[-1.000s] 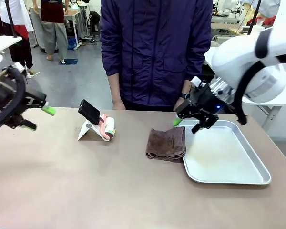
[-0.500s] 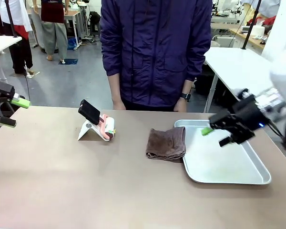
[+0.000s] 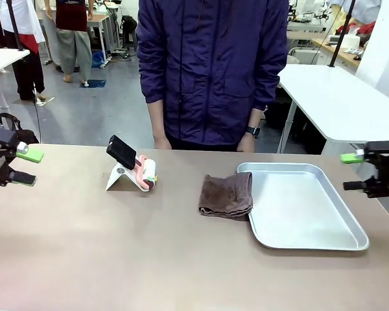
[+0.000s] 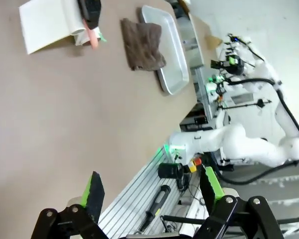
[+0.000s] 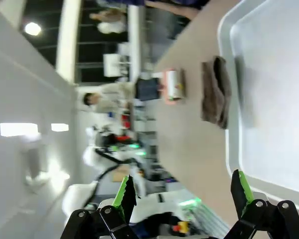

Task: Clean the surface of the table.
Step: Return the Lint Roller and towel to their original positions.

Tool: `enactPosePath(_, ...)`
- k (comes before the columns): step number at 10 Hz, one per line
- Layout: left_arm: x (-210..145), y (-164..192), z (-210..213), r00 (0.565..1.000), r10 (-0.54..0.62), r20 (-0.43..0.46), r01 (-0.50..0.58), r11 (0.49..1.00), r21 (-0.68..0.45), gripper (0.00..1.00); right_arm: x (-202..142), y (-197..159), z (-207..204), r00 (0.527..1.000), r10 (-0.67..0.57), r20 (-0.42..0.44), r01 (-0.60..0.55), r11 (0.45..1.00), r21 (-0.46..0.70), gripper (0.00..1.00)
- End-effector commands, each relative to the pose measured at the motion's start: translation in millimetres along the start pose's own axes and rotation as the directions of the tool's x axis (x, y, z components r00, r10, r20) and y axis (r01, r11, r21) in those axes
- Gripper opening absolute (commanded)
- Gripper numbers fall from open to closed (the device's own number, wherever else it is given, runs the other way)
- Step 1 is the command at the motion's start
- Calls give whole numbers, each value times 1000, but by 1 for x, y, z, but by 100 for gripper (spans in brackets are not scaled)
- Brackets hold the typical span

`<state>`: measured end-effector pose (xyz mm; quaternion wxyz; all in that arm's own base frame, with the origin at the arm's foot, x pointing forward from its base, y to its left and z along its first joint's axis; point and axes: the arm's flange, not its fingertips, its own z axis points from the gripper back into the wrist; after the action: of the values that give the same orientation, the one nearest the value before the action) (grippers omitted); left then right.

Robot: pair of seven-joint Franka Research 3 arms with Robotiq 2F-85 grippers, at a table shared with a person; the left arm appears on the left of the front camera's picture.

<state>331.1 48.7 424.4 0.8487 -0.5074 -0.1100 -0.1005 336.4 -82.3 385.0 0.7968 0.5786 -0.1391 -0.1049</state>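
**Currently: both grippers wide apart at the table ends**

The table (image 3: 117, 246) spans the foreground, its taupe top carrying a folded brown cloth (image 3: 227, 195) whose right edge overlaps the rim of a silver tray (image 3: 311, 240). A white stand (image 3: 120, 177) holding a black device sits left of centre, a lint roller (image 3: 146, 172) against it. The left gripper (image 3: 23, 166) hovers at the left edge, fingers spread, holding nothing. The right gripper (image 3: 356, 172) hangs beyond the tray's right side, fingers likewise parted and empty. A person (image 3: 211, 71) stands at the far side.
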Motion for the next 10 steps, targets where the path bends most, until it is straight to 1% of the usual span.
enactPosePath(1,22,23,7,998,55,-20,-57,995,-84,100,-53,-36,-5,989,-135,63,120,972,201,100)
enactPosePath(2,0,0,0,1000,0,0,0,1000,0,100,0,0,0,1000,0,0,0,1000,0,100)
enactPosePath(10,0,0,0,1000,0,0,0,1000,0,100,0,0,0,1000,0,0,0,1000,0,100)
